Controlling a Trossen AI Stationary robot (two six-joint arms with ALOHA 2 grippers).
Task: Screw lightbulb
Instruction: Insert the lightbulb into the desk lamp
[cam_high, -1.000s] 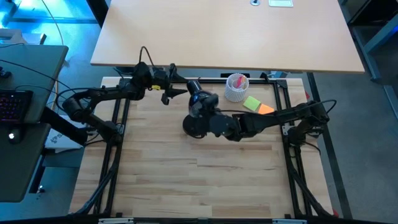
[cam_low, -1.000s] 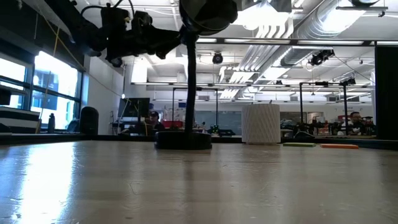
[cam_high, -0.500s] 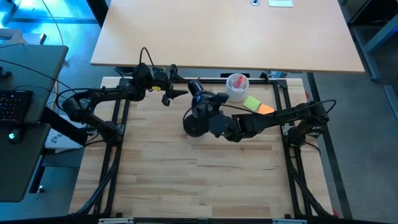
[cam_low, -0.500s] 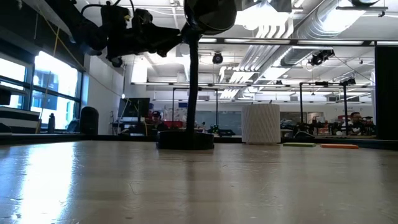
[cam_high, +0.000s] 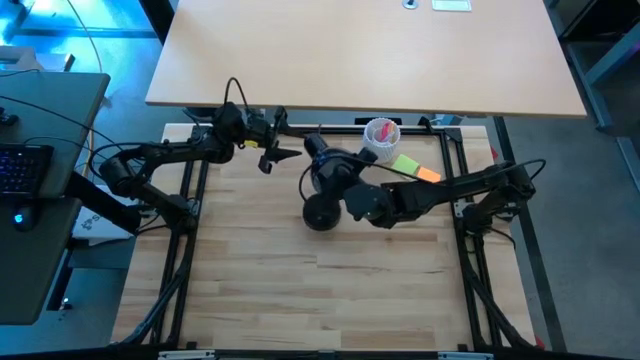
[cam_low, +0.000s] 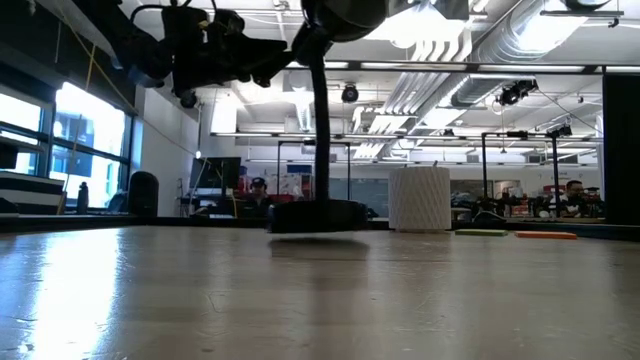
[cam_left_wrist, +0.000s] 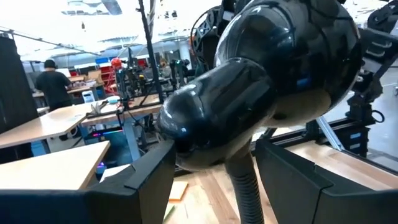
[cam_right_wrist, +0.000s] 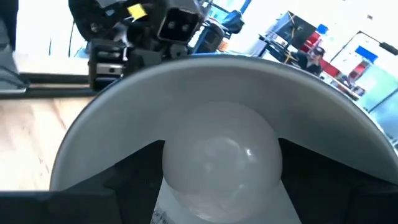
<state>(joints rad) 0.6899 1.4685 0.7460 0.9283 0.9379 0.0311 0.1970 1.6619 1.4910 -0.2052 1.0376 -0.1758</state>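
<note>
The black desk lamp stands mid-table, with its round base (cam_high: 322, 212) below its head (cam_high: 325, 163). In the low view the base (cam_low: 318, 215) looks raised a little above its shadow. The white lightbulb (cam_right_wrist: 217, 155) sits inside the head's white hollow (cam_right_wrist: 217, 81). My right gripper (cam_high: 357, 197) is part open around the bulb. My left gripper (cam_high: 287, 150) is open at the head's far-left side. Its fingers (cam_left_wrist: 146, 180) stand on either side of the lamp's neck (cam_left_wrist: 244, 186); whether they touch it I cannot tell. My right gripper pinches the bulb's rounded glass (cam_right_wrist: 186, 180) between its two fingers (cam_right_wrist: 134, 171), one on each side. The fingers reach into the open mouth of the lamp head. The bulb's screw base is hidden deeper in the head.
A white ribbed cup (cam_high: 381, 140) stands at the far right of the lamp and also shows in the low view (cam_low: 419, 198). Green (cam_high: 406, 166) and orange (cam_high: 428, 175) pads lie beside it. A larger table (cam_high: 360, 50) lies beyond the far edge.
The lamp has shifted toward the table's right; in the low view its base now looks slightly raised above the table. My right gripper has gone the same way with the bulb in the head. My left gripper has stayed by the head.
</note>
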